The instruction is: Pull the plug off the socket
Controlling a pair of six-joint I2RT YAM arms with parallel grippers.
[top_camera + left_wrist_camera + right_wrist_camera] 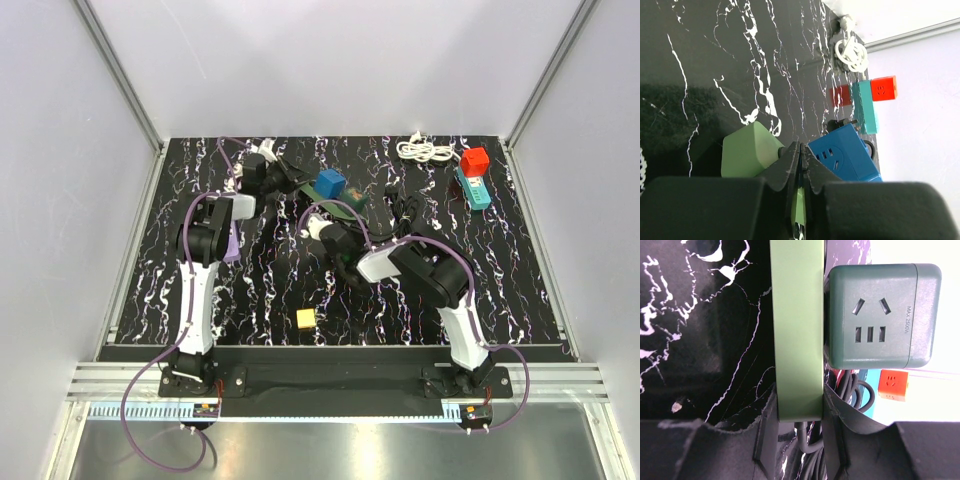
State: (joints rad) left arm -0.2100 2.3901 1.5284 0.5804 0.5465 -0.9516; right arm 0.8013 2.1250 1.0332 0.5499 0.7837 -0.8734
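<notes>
1. Neither tool holds a plug. The right tool point(799, 407) pinches the near end of the green power strip point(797, 315). The left tool point(800, 155) is pressed together on a thin light-green edge, which I take to be the same strip. Pulling from these grips would only strain the strip, so one tool probably has to let go and take an adapter.
2. When one tool lets go, the strip lies on the worktop, held by a single pinch at its end. It could then twist or slip on the worktop point(250, 290).
3. The dark green cube adapter point(882, 315) sits tight against the strip's side. A pull at an angle could bind its pins and drag the strip out of the grip.
4. The black cable point(860, 395) loops just beside the right tool's fingers and could snag.
5. The strip is a long, flat, matte pale-green bar, seen edge-on from the right wrist. It lies toward the back middle of the worktop, between the two arms.
6. The dark green adapter is a rounded cube with socket holes and "MAX 2500W" printed on it.
7. A blue cube adapter point(845, 152) sits just right of the left tool, and a light green block point(750, 150) sits just left of it. I cannot tell which plug is meant.
</notes>
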